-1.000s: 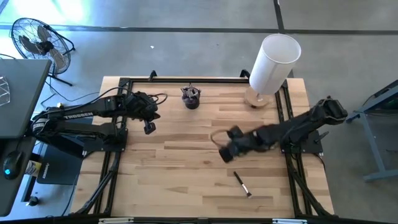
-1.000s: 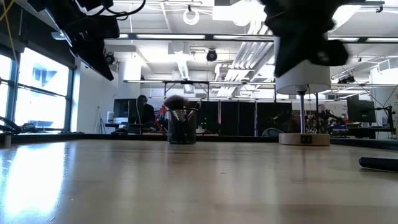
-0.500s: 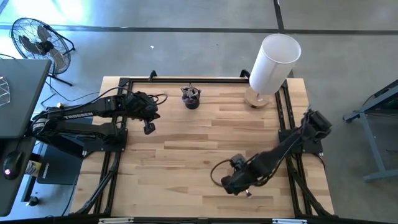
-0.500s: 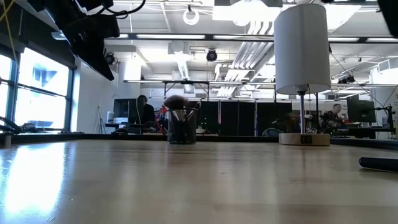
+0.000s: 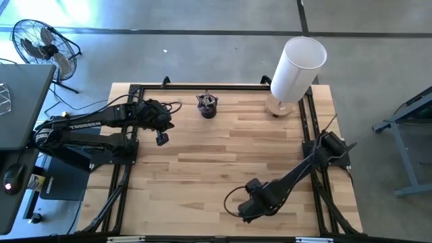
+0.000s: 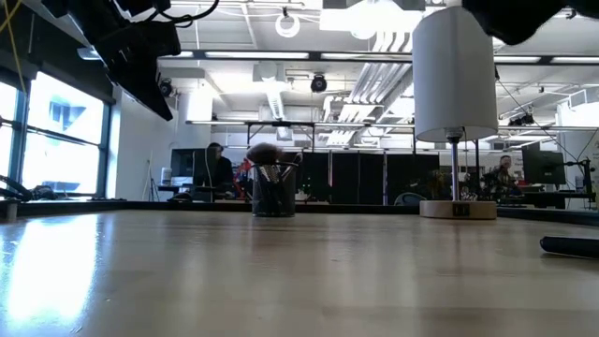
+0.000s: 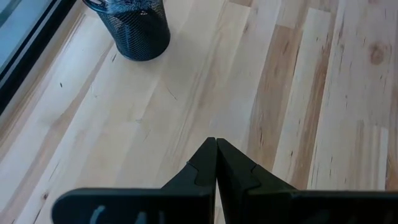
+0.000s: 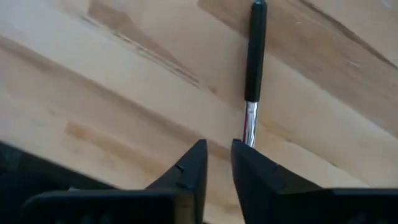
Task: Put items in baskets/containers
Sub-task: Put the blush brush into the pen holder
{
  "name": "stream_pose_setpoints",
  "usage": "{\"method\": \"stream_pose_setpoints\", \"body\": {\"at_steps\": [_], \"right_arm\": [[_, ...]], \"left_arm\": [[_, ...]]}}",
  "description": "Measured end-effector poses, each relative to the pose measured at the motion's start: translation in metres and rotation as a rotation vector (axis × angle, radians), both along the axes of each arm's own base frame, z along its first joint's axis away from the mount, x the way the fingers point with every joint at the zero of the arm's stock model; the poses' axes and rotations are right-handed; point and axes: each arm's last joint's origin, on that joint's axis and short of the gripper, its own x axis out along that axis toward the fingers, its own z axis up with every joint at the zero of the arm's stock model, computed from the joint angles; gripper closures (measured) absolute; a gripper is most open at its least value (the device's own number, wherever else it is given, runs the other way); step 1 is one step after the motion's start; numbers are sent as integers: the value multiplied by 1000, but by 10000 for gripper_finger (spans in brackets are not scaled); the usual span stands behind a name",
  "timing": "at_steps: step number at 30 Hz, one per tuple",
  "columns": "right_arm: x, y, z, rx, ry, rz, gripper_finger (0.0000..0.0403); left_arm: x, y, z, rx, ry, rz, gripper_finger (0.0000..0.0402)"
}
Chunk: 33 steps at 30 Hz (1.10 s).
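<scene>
Pale wooden plank surface with a black metal frame along its edges, centre of the high view.

Small black wire-mesh cylindrical cup, upright near the surface's far edge, upper centre of the high view. It holds a bunch of thin dark-handled makeup brushes; in the low view one with a wide reddish head stands above the cup rim, centre left of that frame. The cup also shows in the upper left of the left wrist view.

One loose thin makeup brush with a black handle and silver ferrule, lying flat on the wood. In the right wrist view it runs from the top centre down to the pincer tips; its ferrule end lies just in front of one finger. Its tip is hidden. In the low view a dark end of it lies at the right edge of the frame.

Right pincer, lower centre of the high view, low over the surface near its front edge. Fingers slightly parted with a narrow gap between them, grasping nothing.

Left pincer, upper left of the high view, hovering above the surface, well apart from the cup. Fingers clenched together, tips touching, empty.

Tall white cylinder on a round wooden base, upper right of the high view, at the surface's far right corner.

Black floor fan, upper left corner of the high view, off the surface.
</scene>
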Motion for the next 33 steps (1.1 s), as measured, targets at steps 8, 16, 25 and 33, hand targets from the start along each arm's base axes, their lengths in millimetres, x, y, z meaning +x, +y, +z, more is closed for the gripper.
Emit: {"method": "stream_pose_setpoints", "body": {"at_steps": [8, 16, 25, 33], "right_arm": [[-15, 1, -49, 111, 51, 12, 293], [-30, -4, -85, 241, 97, -44, 312], [-14, -9, -74, 239, 35, 42, 395], [-2, -8, -38, 78, 13, 77, 400]], "left_arm": [[0, 0, 0, -3, 2, -1, 401], [0, 0, 0, -4, 1, -3, 401], [0, 0, 0, -1, 0, -1, 401], [0, 0, 0, 34, 11, -41, 401]]}}
